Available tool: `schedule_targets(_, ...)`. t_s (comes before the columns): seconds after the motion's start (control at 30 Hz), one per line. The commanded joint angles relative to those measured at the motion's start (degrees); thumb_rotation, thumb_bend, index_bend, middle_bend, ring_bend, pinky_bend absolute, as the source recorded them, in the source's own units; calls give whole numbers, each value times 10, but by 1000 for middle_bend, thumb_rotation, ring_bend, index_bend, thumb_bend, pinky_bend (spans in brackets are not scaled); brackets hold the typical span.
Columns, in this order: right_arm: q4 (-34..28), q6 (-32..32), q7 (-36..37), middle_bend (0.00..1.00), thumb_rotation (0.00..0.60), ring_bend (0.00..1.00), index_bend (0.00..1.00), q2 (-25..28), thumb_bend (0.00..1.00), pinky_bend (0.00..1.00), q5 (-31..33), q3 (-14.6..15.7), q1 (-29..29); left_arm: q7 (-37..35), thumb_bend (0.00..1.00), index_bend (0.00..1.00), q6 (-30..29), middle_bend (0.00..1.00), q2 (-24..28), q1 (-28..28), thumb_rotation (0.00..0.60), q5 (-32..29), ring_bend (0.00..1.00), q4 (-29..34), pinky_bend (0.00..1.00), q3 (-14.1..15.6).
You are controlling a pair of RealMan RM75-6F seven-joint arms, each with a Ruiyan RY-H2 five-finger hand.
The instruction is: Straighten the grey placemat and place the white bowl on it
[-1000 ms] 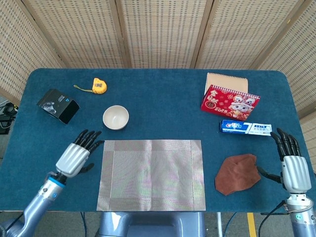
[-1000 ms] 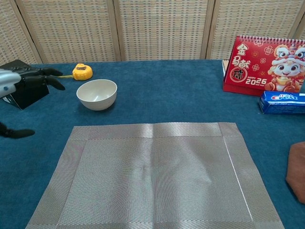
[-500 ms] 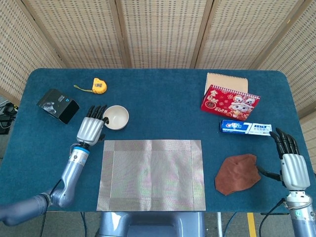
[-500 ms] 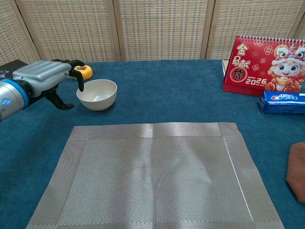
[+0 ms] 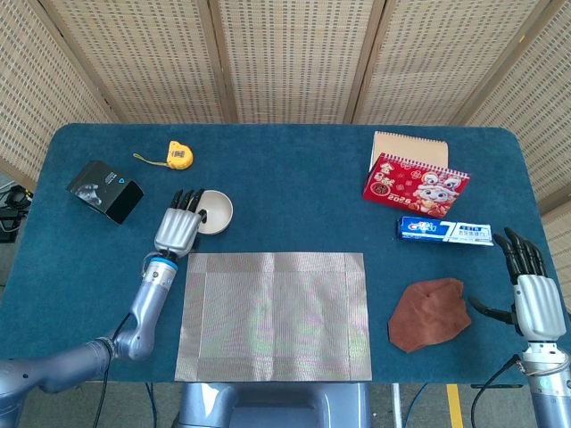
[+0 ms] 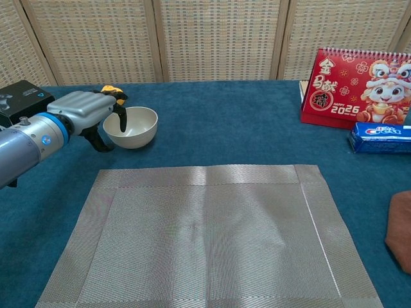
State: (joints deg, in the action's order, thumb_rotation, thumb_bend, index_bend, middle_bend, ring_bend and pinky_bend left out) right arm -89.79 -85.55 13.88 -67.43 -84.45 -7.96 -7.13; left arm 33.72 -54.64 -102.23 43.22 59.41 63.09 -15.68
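Nearest the robot, the grey placemat (image 5: 275, 314) lies flat and square to the front edge of the blue table (image 5: 294, 187), its weave smooth in the chest view. To its right, apart from it, lies a brown leather scrap (image 5: 430, 313), and beyond that scrap at the table's right edge the right hand (image 5: 532, 299) hovers with fingers straight and spread, holding nothing. Just past the placemat's far left corner sits the white bowl (image 5: 212, 212), upright and off the mat. The left hand (image 5: 180, 226) is at the bowl's left side: in the chest view its fingers (image 6: 121, 117) hook down over the near-left rim while the thumb reaches low beside the outer wall, but whether it actually grips the bowl cannot be told. Left of the bowl lies a black box (image 5: 105, 190), and farther back a yellow tape measure (image 5: 180, 155). On the far right side a toothpaste box (image 5: 444, 231) lies flat, with a red desk calendar (image 5: 415, 185) standing behind it against a tan notebook (image 5: 409, 146).
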Motion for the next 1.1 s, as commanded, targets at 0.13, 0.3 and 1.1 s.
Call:
schedule_targets(0.13, 0, 1, 2, 0, 600, 0, 108, 0, 103, 0, 3, -1, 0, 2, 456, 454, 4, 0, -16, 10, 600, -1, 0, -17, 0, 7)
schedule_targets(0.3, 0, 0, 5, 0, 600, 0, 108, 1, 105, 0, 2, -1, 0, 2, 503, 514, 4, 0, -26, 14, 600, -2, 0, -34, 0, 12)
schedule_targets(1.1, -9, -12, 10, 0, 600, 0, 108, 4, 105, 0, -15, 4, 3, -35, 627, 813, -82, 0, 18, -17, 600, 73, 0, 38, 0, 44)
